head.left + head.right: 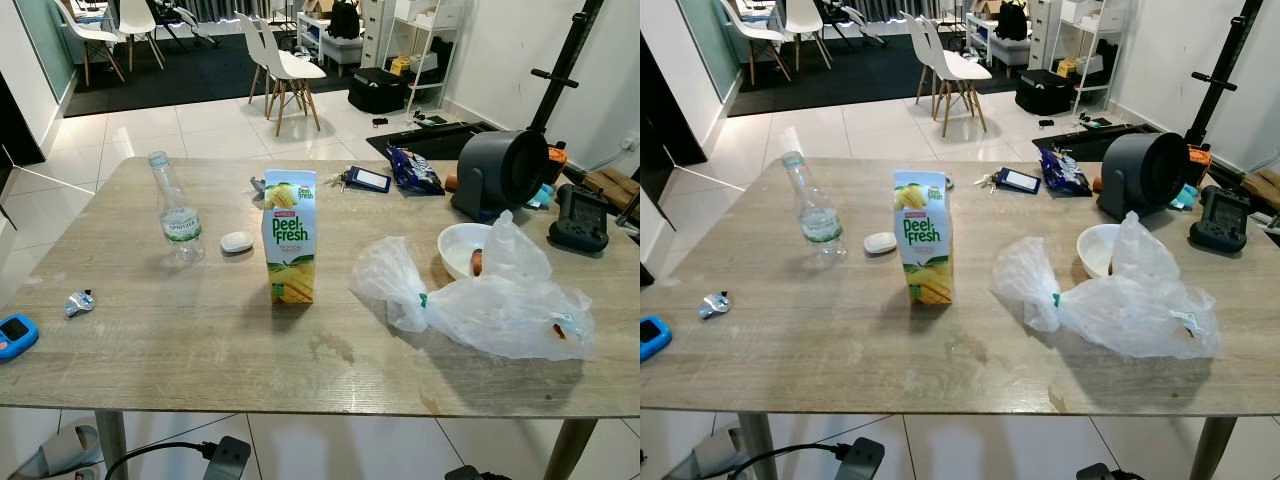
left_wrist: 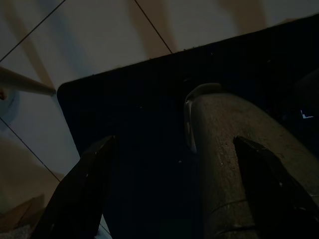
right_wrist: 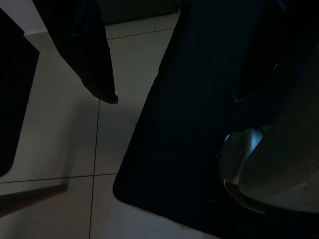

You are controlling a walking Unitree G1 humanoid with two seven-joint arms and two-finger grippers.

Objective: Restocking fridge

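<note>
A Peel Fresh juice carton (image 1: 290,238) stands upright near the middle of the wooden table (image 1: 180,340). To its left stands a clear water bottle (image 1: 176,212), almost empty. Right of the carton lies a crumpled clear plastic bag (image 1: 480,300), with a white bowl (image 1: 462,250) holding something orange behind it. Both arms hang idle below the table. My left gripper (image 2: 174,199) is open over a dark mat and pale floor tiles. My right gripper (image 3: 174,98) is also open above a dark mat on the tiles.
A small white object (image 1: 237,241) lies by the bottle. A blue device (image 1: 15,335) and a foil wrapper (image 1: 78,302) sit at the table's left edge. Keys and a blue key tag, a snack bag (image 1: 412,170), a grey fan (image 1: 500,172) and a black gadget (image 1: 578,220) line the far right. White chairs (image 1: 285,70) stand beyond.
</note>
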